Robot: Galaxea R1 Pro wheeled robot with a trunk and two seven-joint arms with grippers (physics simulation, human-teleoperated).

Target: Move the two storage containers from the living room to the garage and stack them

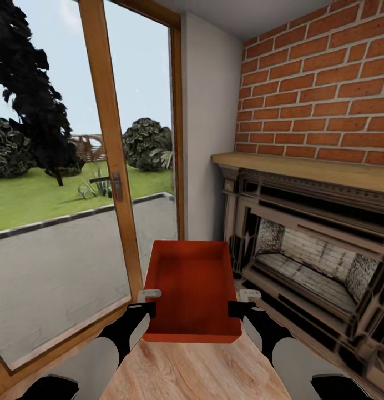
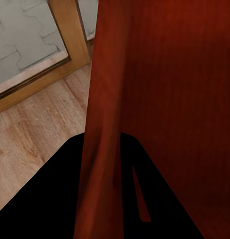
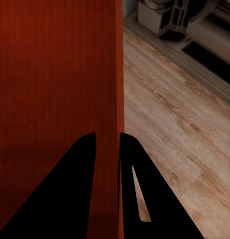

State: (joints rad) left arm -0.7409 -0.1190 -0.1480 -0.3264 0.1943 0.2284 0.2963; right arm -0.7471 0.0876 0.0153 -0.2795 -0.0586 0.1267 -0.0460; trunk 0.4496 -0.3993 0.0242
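One red-orange storage container [image 1: 193, 289], open-topped, hangs in front of me above the living room's light wood floor [image 1: 197, 372]. My left gripper [image 1: 149, 303] is shut on its left wall and my right gripper [image 1: 240, 303] is shut on its right wall. In the left wrist view the black fingers of the left gripper [image 2: 102, 164] straddle the red wall [image 2: 160, 99]. In the right wrist view the right gripper [image 3: 107, 149] pinches the thin edge of the container's wall [image 3: 55, 89] in the same way. The garage is out of view.
A red brick fireplace [image 1: 308, 261] with a wooden mantel [image 1: 303, 169] stands close on the right. A glass door in a wooden frame [image 1: 111, 166] fills the left, with lawn and paving outside. A white wall corner [image 1: 208, 139] lies straight ahead behind the container.
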